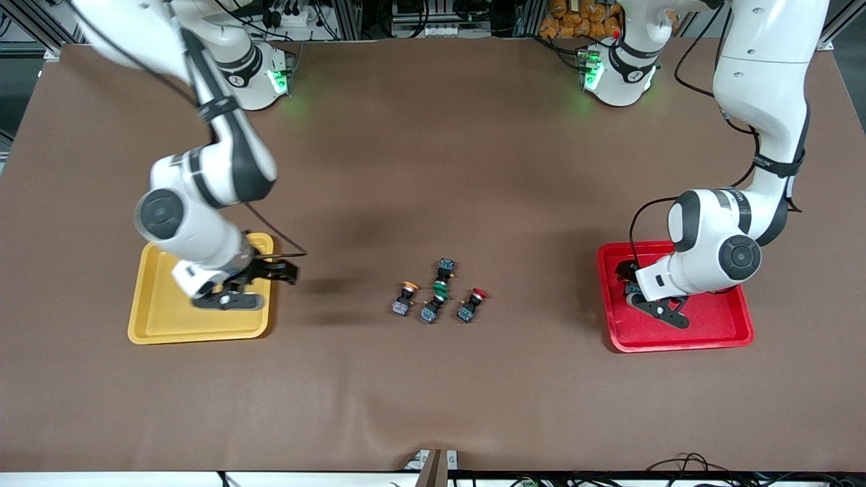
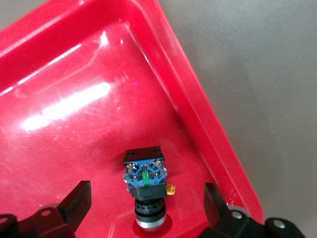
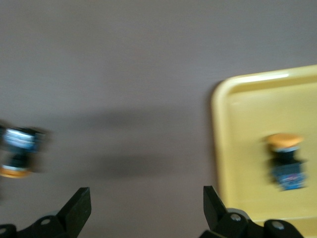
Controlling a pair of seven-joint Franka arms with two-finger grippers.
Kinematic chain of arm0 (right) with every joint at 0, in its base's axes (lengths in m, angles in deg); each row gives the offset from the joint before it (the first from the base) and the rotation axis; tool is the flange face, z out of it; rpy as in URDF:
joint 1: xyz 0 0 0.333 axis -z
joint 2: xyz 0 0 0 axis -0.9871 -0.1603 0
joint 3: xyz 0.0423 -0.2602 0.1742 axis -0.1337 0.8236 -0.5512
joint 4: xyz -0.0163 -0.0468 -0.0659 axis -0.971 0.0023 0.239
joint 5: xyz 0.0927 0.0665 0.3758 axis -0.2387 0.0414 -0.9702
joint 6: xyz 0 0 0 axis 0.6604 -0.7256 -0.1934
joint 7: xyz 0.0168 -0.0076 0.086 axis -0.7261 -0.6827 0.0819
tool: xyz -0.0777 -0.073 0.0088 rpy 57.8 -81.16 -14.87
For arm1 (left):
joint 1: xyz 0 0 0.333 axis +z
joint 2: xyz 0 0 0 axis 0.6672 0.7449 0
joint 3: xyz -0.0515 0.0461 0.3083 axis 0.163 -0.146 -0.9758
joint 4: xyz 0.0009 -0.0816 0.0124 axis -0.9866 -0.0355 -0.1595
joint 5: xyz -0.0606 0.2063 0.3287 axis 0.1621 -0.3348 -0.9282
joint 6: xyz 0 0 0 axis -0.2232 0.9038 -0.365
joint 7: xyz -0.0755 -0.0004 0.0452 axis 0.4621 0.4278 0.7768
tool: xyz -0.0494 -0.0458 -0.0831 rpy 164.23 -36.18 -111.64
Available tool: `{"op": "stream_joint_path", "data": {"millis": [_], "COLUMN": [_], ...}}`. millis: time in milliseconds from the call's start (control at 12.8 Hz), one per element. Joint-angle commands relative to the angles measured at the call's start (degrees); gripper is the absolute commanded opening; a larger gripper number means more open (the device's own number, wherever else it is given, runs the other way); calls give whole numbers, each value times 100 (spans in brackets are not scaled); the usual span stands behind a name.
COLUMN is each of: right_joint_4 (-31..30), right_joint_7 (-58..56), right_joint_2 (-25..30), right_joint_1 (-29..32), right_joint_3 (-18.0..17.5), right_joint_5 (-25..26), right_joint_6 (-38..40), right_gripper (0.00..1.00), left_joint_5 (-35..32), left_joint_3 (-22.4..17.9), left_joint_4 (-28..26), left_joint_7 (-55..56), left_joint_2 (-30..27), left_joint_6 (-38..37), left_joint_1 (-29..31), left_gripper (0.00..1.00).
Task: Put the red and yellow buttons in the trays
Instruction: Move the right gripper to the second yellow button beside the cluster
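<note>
1. My right gripper (image 1: 287,270) hangs at the yellow tray's (image 1: 162,318) rim nearest the cluster, jaws wide and empty; one yellow-capped button (image 3: 286,163) lies in that tray, so I judge that drop done.
2. Mid-tabletop (image 1: 433,169), the leftover cluster: a yellow-capped switch (image 1: 404,298), green-capped ones (image 1: 438,292), a red-capped switch (image 1: 473,304), close together for easy reach.
3. My left gripper (image 2: 143,208) hovers over the red tray (image 1: 710,331), jaws spread; a button (image 2: 145,184) rests between them in the tray, released.
</note>
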Motion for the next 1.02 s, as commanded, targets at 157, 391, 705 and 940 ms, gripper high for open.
{"op": "stream_joint_path", "data": {"millis": [157, 391, 705, 940], "right_joint_4": [1249, 2032, 2403, 2412], "right_joint_7": [1899, 2360, 2377, 2377], "right_joint_2": [-778, -1586, -2360, -2809], "right_joint_1": [-781, -1308, -1792, -2021], "right_joint_3": [84, 435, 760, 910], "right_joint_5": [34, 52, 52, 26], "right_joint_6": [51, 25, -429, -1107], "right_gripper": [100, 100, 100, 100], "left_joint_5": [-40, -40, -31, -40], "left_joint_3": [156, 209, 270, 358], "left_joint_4": [102, 207, 549, 682], "left_joint_7": [34, 201, 228, 421], "left_joint_2": [-311, -391, -417, -426], "left_joint_6": [-193, -404, -843, -1002], "left_joint_1": [11, 2, -15, -16], "left_gripper": [100, 100, 100, 100]}}
